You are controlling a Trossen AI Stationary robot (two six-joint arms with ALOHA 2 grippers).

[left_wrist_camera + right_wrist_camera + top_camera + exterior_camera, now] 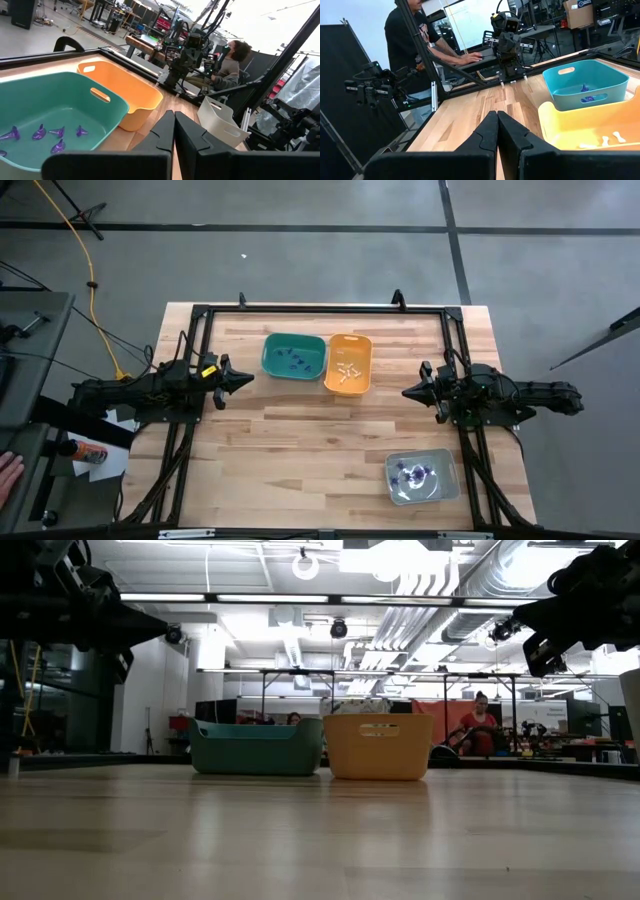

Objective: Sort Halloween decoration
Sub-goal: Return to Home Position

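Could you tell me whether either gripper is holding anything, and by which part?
Nothing is held; the left gripper and right gripper are both shut on nothing.

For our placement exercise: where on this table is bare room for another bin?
Free: the wide table between left pincer and right pincer, from green bin and orange bin to the front edge, left of the grey bin. Crowded: back centre.

The table [300, 430] is pale wooden planking, smooth with a soft sheen. The green bin [294, 337], orange bin [350, 338] and grey bin [422, 454] are moulded plastic, smooth and satin. The purple trinkets [56, 132] look like glossy plastic. The black frame [320, 307] around the table looks like matt metal.
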